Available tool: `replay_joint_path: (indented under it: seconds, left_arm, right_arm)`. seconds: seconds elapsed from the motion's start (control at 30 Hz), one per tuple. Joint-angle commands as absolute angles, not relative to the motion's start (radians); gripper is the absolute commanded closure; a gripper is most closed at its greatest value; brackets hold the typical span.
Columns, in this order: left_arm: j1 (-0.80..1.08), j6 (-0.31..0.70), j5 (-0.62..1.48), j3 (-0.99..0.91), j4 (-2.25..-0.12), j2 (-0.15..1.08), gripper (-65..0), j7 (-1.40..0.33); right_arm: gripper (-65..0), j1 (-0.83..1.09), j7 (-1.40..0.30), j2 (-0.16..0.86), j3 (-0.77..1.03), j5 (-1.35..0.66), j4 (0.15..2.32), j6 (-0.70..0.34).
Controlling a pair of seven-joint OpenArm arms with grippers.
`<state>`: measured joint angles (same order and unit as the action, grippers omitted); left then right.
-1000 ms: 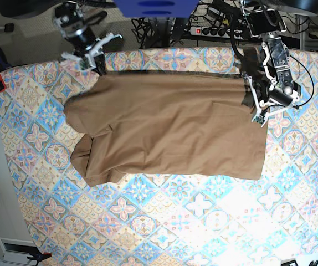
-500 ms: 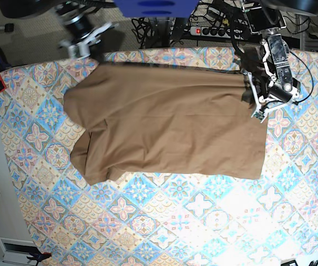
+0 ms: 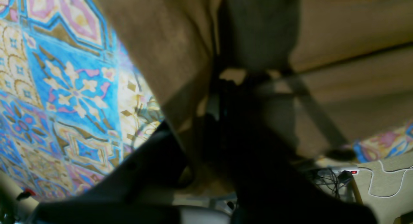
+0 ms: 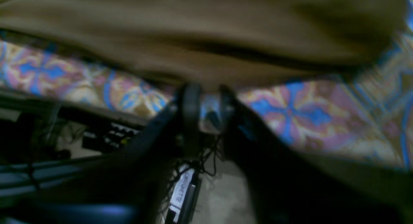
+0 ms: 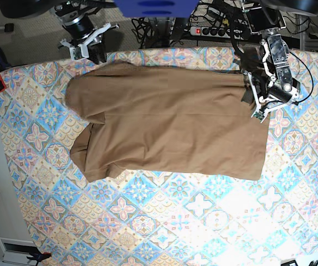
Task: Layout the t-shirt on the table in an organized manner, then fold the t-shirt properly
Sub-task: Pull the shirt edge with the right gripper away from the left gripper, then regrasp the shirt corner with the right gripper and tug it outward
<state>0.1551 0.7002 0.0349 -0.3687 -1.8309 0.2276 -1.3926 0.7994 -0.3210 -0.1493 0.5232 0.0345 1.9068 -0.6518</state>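
On the table (image 5: 164, 221), the left claw (image 5: 257, 105) pinches the t-shirt (image 5: 170, 127); the right claw (image 5: 87, 51) gapes empty.

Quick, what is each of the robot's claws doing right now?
Left gripper: closed on the t-shirt at its edge.
Right gripper: open, holding nothing, just off the shirt's edge.

The large tan-brown cotton short-sleeved t-shirt (image 5: 170, 124) lies spread on the rectangular table with the floral diamond-tile cloth (image 5: 164, 221), covering its 12 o'clock half. The left gripper (image 5: 257, 98) sits at the shirt's 3 o'clock edge. The right gripper (image 5: 88, 49) sits just beyond the 11 o'clock corner.
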Motion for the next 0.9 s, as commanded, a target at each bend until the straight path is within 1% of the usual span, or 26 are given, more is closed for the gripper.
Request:
replay_joint_path:
  seconds: [0.0,0.07,0.1,0.13,0.33,0.43,0.53,0.67,0.87]
  left_arm:
    - [0.142,0.698,0.027,-0.372,-1.845,0.239,0.0,-1.396]
    - [0.142,0.698,0.027,-0.372,-1.845,0.239,0.0,-1.396]
    - [0.142,0.698,0.027,-0.371,-1.845,0.239,0.0,-1.396]
    - [0.142,0.698,0.027,-0.357,-1.845,0.239,0.0,-1.396]
    - [0.142,0.698,0.027,-0.331,-1.845,0.243,0.0,-1.396]
    - [0.142,0.698,0.027,-0.329,-1.848,0.243,0.0,-1.396]
    - [0.142,0.698,0.027,-0.334,-1.847,0.243,0.0,-1.396]
    - [0.145,0.698,0.027,-0.335,-1.847,0.243,0.0,-1.396]
    - [0.148,0.698,0.027,-0.335,-1.848,0.243,0.0,-1.396]
  right_arm:
    - [-20.1,0.832,-0.303,-0.148,0.524,0.022,1.923,-0.661]
    - [-25.5,0.863,-0.303,-0.148,0.526,0.022,1.923,-0.661]
    - [-27.3,0.88,-0.302,-0.148,0.526,0.022,1.923,-0.661]
    - [-27.8,0.892,-0.298,-0.148,0.526,0.021,1.923,-0.661]
    - [-27.0,0.889,-0.194,-0.148,0.527,0.015,1.922,-0.661]
    - [-26.9,0.817,-0.15,-0.148,0.532,0.015,1.919,-0.661]
    - [-26.9,0.743,-0.15,-0.148,0.545,0.013,1.916,-0.661]
    - [-26.9,0.659,-0.15,-0.148,0.615,0.013,1.914,-0.661]
    - [-24.8,0.638,-0.151,-0.148,0.651,0.013,1.897,-0.661]
